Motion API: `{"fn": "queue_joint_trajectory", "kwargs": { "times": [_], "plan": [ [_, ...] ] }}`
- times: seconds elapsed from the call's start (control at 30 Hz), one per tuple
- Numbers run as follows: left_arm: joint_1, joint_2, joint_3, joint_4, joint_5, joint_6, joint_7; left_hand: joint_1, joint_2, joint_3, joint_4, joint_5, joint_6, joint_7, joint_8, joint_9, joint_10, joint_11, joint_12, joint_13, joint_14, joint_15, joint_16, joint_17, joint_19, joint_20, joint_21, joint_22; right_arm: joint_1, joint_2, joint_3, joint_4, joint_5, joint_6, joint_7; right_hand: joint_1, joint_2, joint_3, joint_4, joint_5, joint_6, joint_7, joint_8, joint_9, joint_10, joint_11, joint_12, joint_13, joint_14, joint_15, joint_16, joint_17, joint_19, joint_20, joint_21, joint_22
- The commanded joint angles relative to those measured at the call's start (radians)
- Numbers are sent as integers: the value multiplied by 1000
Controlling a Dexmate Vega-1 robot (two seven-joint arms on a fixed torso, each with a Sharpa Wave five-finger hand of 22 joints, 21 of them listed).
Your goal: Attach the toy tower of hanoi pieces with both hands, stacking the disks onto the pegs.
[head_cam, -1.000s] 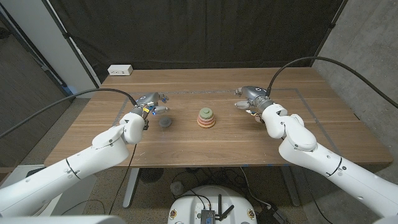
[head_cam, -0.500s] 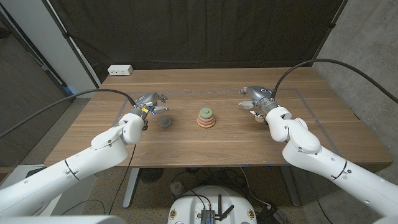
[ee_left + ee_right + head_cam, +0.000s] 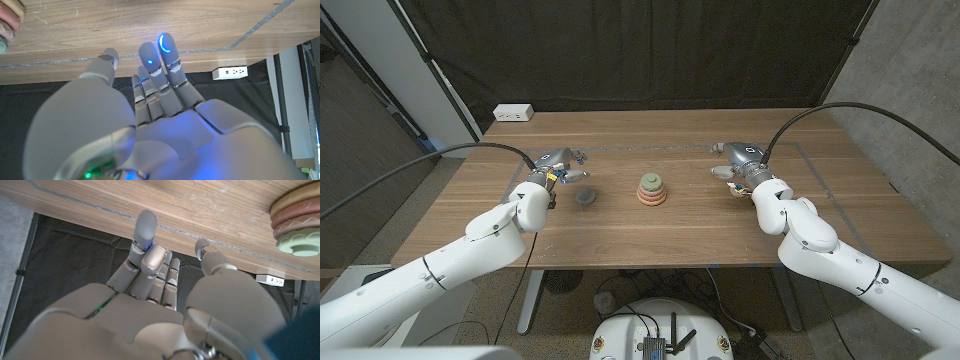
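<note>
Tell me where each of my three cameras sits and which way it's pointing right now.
Head view: on the robot's head, looking down at the table; both arms, left hand and right hand show.
Left wrist view: on the left wrist, looking along the palm side of the left hand towards the table's far edge, picture inverted.
Right wrist view: on the right wrist, looking along the palm side of the right hand, also inverted.
Shared: the disk stack appears in head and right wrist views.

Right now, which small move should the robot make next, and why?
Probably the left hand should reach for the loose grey disk lying on the table just beside it. Both hands look empty, with the right hand farther from it, and that disk lies apart from the stacked tower.
</note>
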Motion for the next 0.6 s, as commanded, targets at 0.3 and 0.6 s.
{"fn": "queue_joint_trajectory", "kwargs": {
  "times": [0.3,0.6],
  "plan": [
    [-42,-3,45,11,20,18,-33,6,-6,3,-3,0,4,1,-7,1,-1,0,-3,4,4,-59,6,2,1,-127,8,5,-18,-27,-1,19,46,-7,-63,24,1,6,0,7,2,-8,9,2,7,-5,-3,6,-6,-2,-1,-4,2,-32,3,-2],
    [-60,56,54,-33,35,55,-110,1,-10,-1,-1,-1,-2,11,-10,0,-16,10,-11,-1,3,-59,6,-2,-2,-126,8,5,-9,-28,-11,25,59,6,-71,32,0,6,2,6,2,-9,9,2,13,-6,-2,7,-8,-2,-3,-5,1,-31,3,-3]
  ]
}}
